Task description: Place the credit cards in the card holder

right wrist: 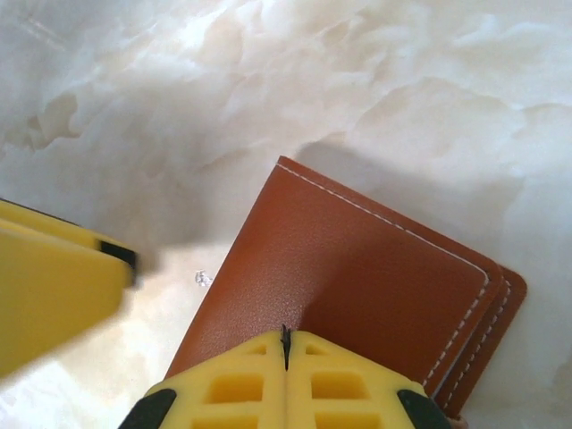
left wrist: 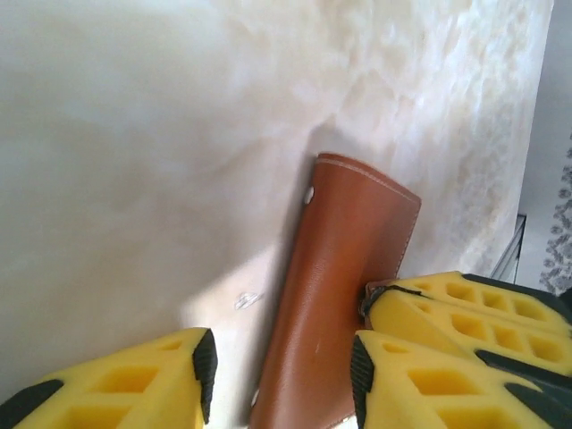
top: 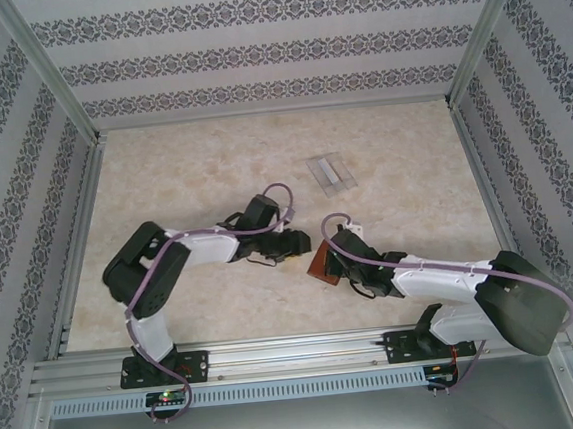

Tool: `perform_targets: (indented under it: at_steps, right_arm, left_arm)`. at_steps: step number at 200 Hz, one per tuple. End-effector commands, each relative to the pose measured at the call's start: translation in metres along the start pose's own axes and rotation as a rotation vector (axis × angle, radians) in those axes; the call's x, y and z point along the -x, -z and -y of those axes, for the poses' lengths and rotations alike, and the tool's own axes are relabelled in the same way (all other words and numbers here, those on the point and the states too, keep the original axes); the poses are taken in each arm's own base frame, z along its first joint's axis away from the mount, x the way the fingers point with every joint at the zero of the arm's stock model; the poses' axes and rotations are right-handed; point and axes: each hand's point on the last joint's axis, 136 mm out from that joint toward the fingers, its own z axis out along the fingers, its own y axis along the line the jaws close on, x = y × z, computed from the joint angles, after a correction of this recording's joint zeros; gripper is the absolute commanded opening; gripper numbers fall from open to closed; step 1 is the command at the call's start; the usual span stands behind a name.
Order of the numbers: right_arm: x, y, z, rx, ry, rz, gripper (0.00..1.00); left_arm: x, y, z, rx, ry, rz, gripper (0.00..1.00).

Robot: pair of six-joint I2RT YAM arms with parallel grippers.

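On a pale marbled table, the two arms are reaching toward each other near the middle, and the card holder, a reddish-brown leather wallet, is lying between their tips. A clear plastic case is sitting well apart from it, farther back on the table.

The right gripper is coming at the wallet from the right. In the right wrist view, the right gripper is showing its two yellow fingers pressed flat together with only a thin dark seam between them, pinching the near edge of the card holder. The wallet is fanning out above the fingertips, its white-stitched corner pointing up and away.

The left gripper is sitting just beside the wallet's left side. In the left wrist view, the left gripper is standing partly open, with bare table showing inside its left finger. The card holder is lying tilted, its lower end sitting between the two fingers, close against the right finger and apart from the left one. Whether that right finger is actually touching the leather is unclear.
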Motion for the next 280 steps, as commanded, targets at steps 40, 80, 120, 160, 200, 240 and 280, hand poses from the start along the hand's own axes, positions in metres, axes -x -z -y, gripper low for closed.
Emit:
perform_targets:
  at_steps: [40, 80, 120, 160, 200, 240, 280]
  right_arm:
    - [0.007, -0.022, -0.078, 0.191, 0.395, -0.119, 0.1]
    - [0.025, -0.003, -0.111, 0.26, 0.447, -0.063, 0.47]
    - [0.087, 0.081, -0.092, 0.159, 0.529, 0.224, 0.61]
    - [0.149, 0.162, -0.028, -0.039, 0.419, 0.574, 0.98]
    - [0.159, 0.182, 0.058, -0.256, 0.338, 0.756, 0.98]
    - [0.155, 0.159, 0.127, -0.361, 0.271, 0.81, 0.98]
    - [0.156, 0.116, 0.168, -0.402, 0.285, 0.757, 0.98]
  left_arm:
    - [0.059, 0.142, -0.015, 0.123, -0.062, 0.408, 0.81]
    - [0.072, 0.209, -0.046, 0.381, -0.126, 0.642, 1.0]
    - [0.067, 0.27, -0.04, 0.554, -0.256, 0.87, 1.0]
    - [0.061, 0.309, -0.031, 0.631, -0.415, 1.037, 1.0]
    - [0.052, 0.337, -0.064, 0.776, -0.435, 1.27, 0.99]
    - [0.071, 0.296, -0.112, 0.898, -0.558, 1.006, 0.99]
    - [0.09, 0.292, -0.152, 0.973, -0.543, 0.998, 0.99]
